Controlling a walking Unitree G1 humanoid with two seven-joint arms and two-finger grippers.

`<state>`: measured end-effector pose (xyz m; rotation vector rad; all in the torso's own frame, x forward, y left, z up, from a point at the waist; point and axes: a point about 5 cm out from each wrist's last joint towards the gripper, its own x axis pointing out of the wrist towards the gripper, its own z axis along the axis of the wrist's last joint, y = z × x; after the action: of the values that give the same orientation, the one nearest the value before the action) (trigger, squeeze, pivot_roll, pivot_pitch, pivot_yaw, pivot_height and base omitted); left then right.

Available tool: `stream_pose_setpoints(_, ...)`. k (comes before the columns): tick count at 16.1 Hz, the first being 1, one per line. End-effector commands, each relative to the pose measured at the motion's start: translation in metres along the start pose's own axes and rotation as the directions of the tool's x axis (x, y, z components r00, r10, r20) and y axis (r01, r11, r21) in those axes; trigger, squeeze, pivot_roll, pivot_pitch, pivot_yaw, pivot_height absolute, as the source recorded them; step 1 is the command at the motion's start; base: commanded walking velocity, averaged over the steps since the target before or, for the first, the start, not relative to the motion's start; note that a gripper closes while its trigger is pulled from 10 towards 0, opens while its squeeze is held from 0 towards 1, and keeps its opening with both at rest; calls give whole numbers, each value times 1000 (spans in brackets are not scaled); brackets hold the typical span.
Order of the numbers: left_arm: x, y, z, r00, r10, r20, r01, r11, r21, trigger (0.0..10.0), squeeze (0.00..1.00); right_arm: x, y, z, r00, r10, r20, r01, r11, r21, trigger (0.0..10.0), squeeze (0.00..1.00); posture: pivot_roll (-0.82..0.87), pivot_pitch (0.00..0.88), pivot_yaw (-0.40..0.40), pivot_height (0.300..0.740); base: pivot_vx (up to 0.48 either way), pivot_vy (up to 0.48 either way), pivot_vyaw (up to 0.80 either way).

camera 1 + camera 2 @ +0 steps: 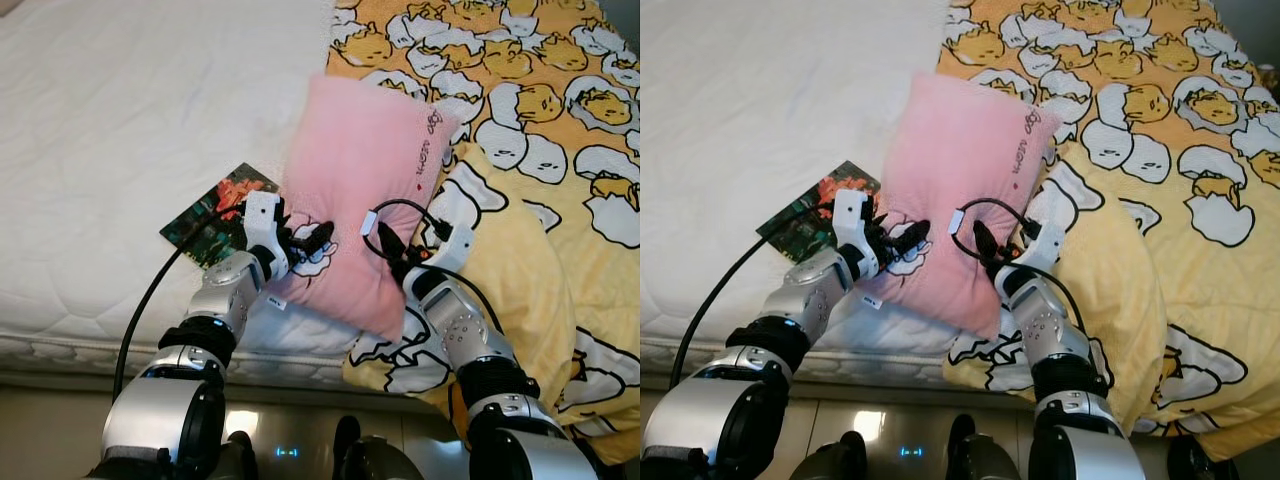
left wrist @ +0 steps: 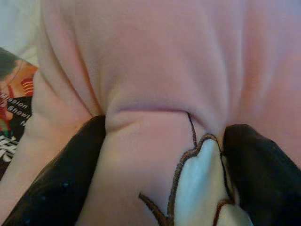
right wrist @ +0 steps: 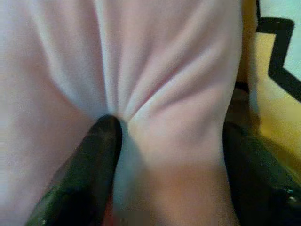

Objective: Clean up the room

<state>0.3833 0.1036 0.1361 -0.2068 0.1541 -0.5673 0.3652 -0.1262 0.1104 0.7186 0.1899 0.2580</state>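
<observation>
Both grippers are clamped on the pillow's long sides, left gripper (image 1: 300, 243) at the left one, right gripper (image 1: 392, 250) at the right. Pillow (image 1: 365, 190) lies on the bed (image 1: 120, 130), long axis toward 1 o'clock, half covering a book (image 1: 212, 222).

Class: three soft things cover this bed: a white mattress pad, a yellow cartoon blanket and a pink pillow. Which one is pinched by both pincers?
The pink pillow. The left pincer and right pincer each bunch a fold of its fabric, while the yellow blanket and white mattress pad lie ungripped.
</observation>
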Motion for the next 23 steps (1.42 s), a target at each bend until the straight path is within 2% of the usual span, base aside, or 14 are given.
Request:
stream_pose_setpoints(1,0,-6,-24,994,-2,-107,0,1000,-23,0,0,-2,-3,-15,998,-15,-67,14,1000,-7,0,0,11,260,-86,740,0,0,0)
stream_pose_setpoints(3,0,-4,-23,995,7,-99,-10,999,-34,0,0,-5,-8,-19,997,-27,-74,27,1000,-6,0,0,12,246,-85,740,0,0,0)
stream_pose_setpoints(4,-1,-3,-24,996,18,-90,-27,994,-102,0,0,-8,-12,-22,996,-37,-77,37,999,-5,0,0,10,231,-81,740,0,0,0)
stream_pose_setpoints(5,2,-2,-19,998,52,-35,-60,947,-316,0,0,-9,-13,-24,996,-42,-79,42,999,-9,0,0,9,219,-76,740,0,0,0)
stream_pose_setpoints(6,8,-18,-26,997,-3,-77,-15,970,-241,0,0,-10,-14,-26,996,-44,-80,42,999,-17,0,0,9,206,-70,740,0,0,0)
stream_pose_setpoints(8,9,-27,-38,990,-26,-136,4,987,-160,0,0,-10,-15,-26,996,-47,-80,46,999,-16,0,0,7,189,-63,740,0,0,0)
stream_pose_setpoints(9,8,-33,-51,978,-38,-204,26,998,-58,0,0,-11,-15,-29,995,-49,-86,47,999,-23,0,0,-3,169,-49,740,0,0,0)
stream_pose_setpoints(10,7,-36,-56,969,-40,-243,51,998,39,0,0,-12,-16,-31,995,-51,-89,49,998,-27,0,0,-4,157,-44,740,0,0,0)
stream_pose_setpoints(12,6,-35,-58,960,-35,-279,76,988,135,0,0,-13,-16,-31,996,-52,-76,50,998,-31,0,0,-15,155,-33,740,0,0,0)
stream_pose_setpoints(14,5,-35,-60,958,-34,-286,67,992,105,0,0,-15,-20,-30,995,-61,-73,58,998,-37,0,0,-16,163,-34,740,0,0,0)
stream_pose_setpoints(16,7,-31,-55,976,1,-217,-27,993,-118,0,0,-17,-25,-32,994,-75,-80,72,996,-47,0,0,-10,155,-35,740,0,0,0)
stream_pose_setpoints(18,9,-28,-44,988,14,-152,-41,984,-176,0,0,-16,-27,-27,994,-79,-72,75,996,-54,0,0,0,98,-28,740,0,0,0)
stream_pose_setpoints(20,10,-24,-36,993,24,-112,-46,980,-195,0,0,-16,-31,-22,994,-91,-57,87,994,-72,0,0,11,40,-21,740,0,0,0)
stream_pose_setpoints(23,10,-25,-36,987,12,-162,-28,995,-99,0,0,-17,-36,-24,993,-99,-63,92,990,-102,0,0,20,0,-12,740,0,0,0)
